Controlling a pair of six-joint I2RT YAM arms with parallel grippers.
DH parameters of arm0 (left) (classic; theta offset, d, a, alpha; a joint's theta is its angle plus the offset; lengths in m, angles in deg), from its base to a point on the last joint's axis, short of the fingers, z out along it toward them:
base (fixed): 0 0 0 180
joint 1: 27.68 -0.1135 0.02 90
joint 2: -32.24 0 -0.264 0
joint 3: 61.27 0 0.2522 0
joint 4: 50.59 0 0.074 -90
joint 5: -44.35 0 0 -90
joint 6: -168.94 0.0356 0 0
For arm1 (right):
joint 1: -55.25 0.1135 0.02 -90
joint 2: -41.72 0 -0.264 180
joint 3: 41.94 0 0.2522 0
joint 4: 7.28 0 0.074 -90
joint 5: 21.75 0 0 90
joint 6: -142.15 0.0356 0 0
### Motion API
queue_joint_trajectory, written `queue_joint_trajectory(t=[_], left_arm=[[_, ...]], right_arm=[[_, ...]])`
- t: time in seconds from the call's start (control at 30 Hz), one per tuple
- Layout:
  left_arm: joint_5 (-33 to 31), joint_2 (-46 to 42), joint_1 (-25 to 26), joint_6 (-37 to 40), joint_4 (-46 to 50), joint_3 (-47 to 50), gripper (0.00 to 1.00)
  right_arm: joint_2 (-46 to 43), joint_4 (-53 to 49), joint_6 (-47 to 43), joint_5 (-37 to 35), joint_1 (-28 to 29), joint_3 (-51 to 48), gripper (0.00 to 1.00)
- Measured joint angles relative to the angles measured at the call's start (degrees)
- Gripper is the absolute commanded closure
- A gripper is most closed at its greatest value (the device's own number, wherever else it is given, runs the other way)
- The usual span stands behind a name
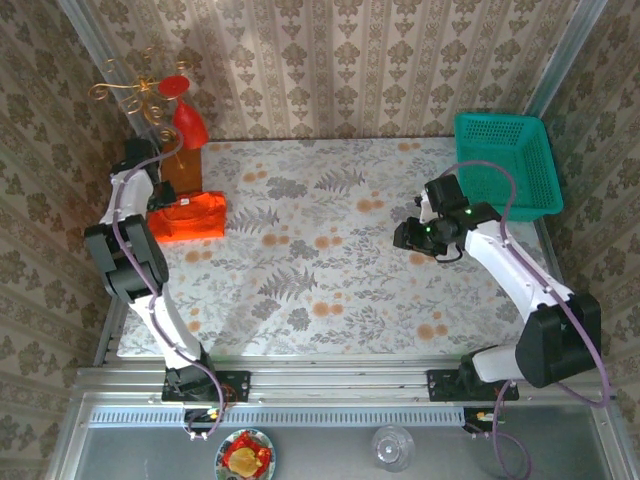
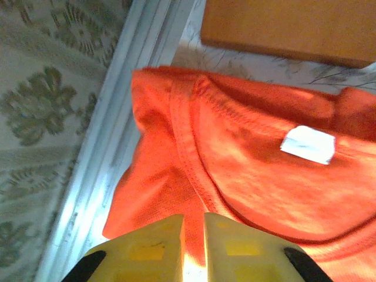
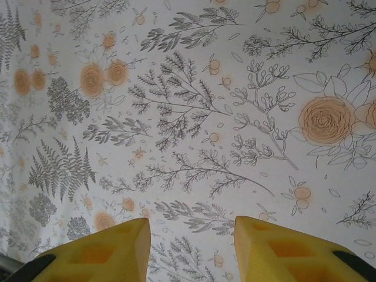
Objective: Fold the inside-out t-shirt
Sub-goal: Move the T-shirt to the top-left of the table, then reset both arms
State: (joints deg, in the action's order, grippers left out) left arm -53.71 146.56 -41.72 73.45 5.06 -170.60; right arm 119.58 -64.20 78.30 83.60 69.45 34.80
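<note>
The inside-out t-shirt (image 1: 188, 218) lies bunched into a compact orange-red bundle at the table's far left edge. In the left wrist view the t-shirt (image 2: 247, 164) shows its collar seam and a white label (image 2: 308, 144). My left gripper (image 1: 160, 195) is at the bundle's left side. Its yellow fingers (image 2: 194, 218) stand nearly together, with nothing pinched in the narrow gap. My right gripper (image 1: 408, 235) hovers over the floral cloth at the right, far from the shirt. Its fingers (image 3: 192, 226) are spread, with nothing between them.
A wooden block (image 1: 182, 165) stands just behind the shirt, with a glossy red cone ornament (image 1: 188, 125) and gold wire on it. A green mesh basket (image 1: 505, 165) sits at the back right. The metal frame rail (image 2: 117, 117) runs close along the shirt's left side.
</note>
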Motion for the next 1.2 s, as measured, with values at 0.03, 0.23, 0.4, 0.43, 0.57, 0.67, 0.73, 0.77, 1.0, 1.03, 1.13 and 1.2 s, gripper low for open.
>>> queue_joint_trajectory(t=[0.03,0.23,0.4,0.43,0.57,0.67,0.73,0.77,1.0,1.03,1.13,1.2], left_arm=[[0.7,0.9,-0.9,-1.0,0.1,0.0,0.84],[5.1,4.1,-5.5,-5.5,1.4,0.6,0.83],[10.9,1.4,-3.3,-8.3,-1.7,5.9,0.79],[12.2,0.6,-1.8,-9.0,-2.4,7.1,0.79],[16.1,-0.8,4.5,-10.9,-4.8,9.2,0.79],[18.0,-0.7,7.9,-11.7,-5.8,9.7,0.79],[18.7,-0.7,8.7,-12.2,-6.3,10.0,0.78],[18.9,-0.7,8.8,-12.3,-7.0,10.6,0.78],[19.1,-8.9,10.1,-12.3,-18.5,28.8,0.49],[18.8,-11.9,10.6,-12.3,-20.4,32.3,0.45],[16.5,-20.0,11.9,-11.9,-25.2,39.8,0.02],[14.4,-24.5,12.5,-11.9,-28.5,43.9,0.00]], right_arm=[[-0.5,-0.1,0.1,-0.1,0.1,-0.1,0.57],[-1.1,-0.9,1.1,-0.6,0.9,-1.1,0.57],[-1.1,-0.9,1.6,-0.9,1.9,-1.2,0.57],[-1.1,-1.0,1.6,-1.0,2.1,-1.2,0.57],[-1.2,-1.9,1.7,-1.8,2.4,-1.2,0.57],[-1.8,-2.8,1.7,-2.6,2.4,-1.2,0.56],[-2.2,-3.4,1.7,-3.3,2.4,-1.0,0.55],[-2.4,-3.5,1.7,-3.7,2.3,-1.0,0.53],[-2.9,-1.1,0.3,-8.3,0.4,-2.2,0.21],[-3.1,0.0,0.1,-9.3,-0.4,-3.1,0.08],[-3.5,3.3,-0.9,-12.1,-2.7,-5.5,0.00],[-3.4,5.1,-1.1,-14.3,-3.8,-6.6,0.00]])
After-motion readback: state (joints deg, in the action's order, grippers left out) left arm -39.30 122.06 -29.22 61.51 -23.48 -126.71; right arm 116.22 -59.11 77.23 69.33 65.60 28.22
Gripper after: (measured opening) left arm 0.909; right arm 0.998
